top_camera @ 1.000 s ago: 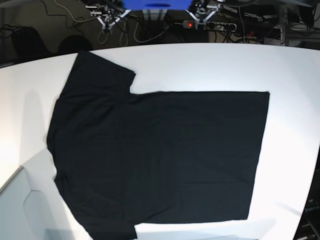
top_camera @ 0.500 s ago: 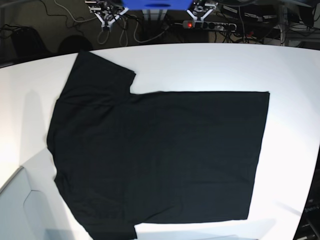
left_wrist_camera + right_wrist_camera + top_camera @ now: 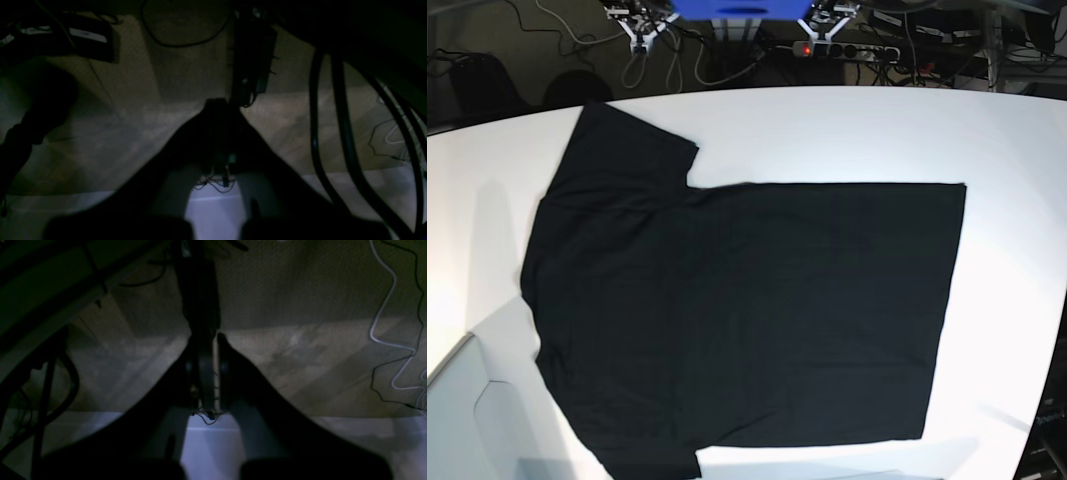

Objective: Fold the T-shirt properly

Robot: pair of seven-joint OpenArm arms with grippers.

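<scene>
The T-shirt (image 3: 747, 310) lies flat on the white table (image 3: 847, 130), plain black side up, with its sleeves at the left and its straight hem at the right. Both grippers hang beyond the table's far edge, away from the cloth. My left gripper (image 3: 825, 20) shows at the top right of the base view and my right gripper (image 3: 641, 24) at the top left. In the left wrist view the left gripper (image 3: 220, 103) is shut and holds nothing, with floor below it. The right gripper (image 3: 208, 338) in the right wrist view is likewise shut and holds nothing.
A power strip (image 3: 842, 48) with a red light and loose cables (image 3: 577, 35) lie on the floor behind the table. A blue box (image 3: 727, 8) stands between the arms. A grey panel (image 3: 467, 420) sits at the table's near left corner.
Both grippers have drawn back toward the top edge of the base view. The T-shirt has not moved.
</scene>
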